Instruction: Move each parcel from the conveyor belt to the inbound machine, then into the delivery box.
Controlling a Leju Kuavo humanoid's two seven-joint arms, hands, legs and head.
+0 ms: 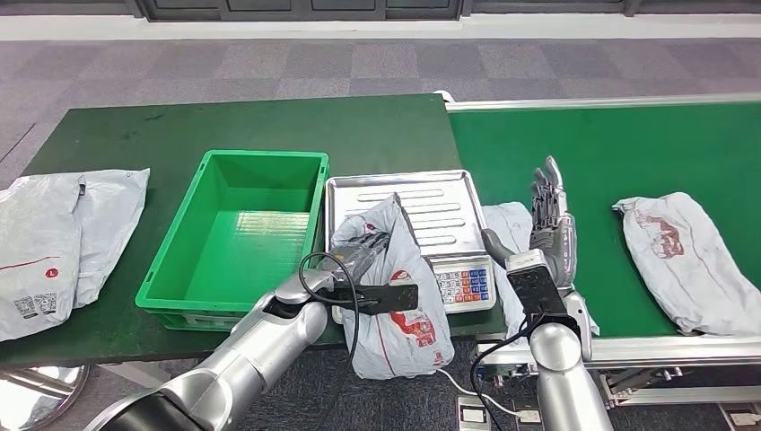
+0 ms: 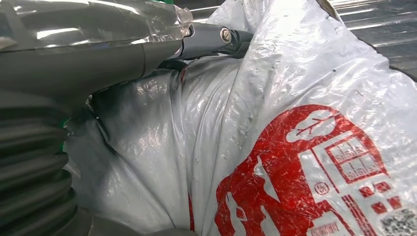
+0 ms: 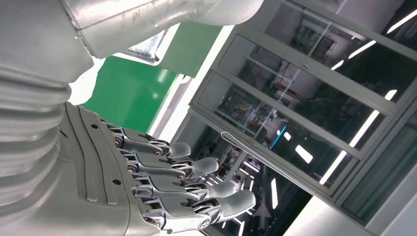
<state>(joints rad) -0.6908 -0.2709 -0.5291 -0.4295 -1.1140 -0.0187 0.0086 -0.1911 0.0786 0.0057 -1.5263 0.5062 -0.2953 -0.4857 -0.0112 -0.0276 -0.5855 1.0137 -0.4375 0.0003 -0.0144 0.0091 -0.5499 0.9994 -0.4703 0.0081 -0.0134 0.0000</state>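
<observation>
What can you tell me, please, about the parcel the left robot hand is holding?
The held parcel is a grey-white plastic mailer bag, glossy and heavily crinkled, with a red printed logo and small code marks. It looks soft and partly filled. The left robot hand grips its upper part, so it stands roughly upright, its top over the front of the scale's steel tray and its lower end hanging past the table edge, in front of the scale's keypad.

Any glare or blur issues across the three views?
Head view: sharp, even light, mild sheen on the scale tray. Left wrist view: strong glare on the crinkled parcel and on the left robot hand holding it. Right wrist view: right robot hand sharp; bright reflections in the windows behind.
</observation>
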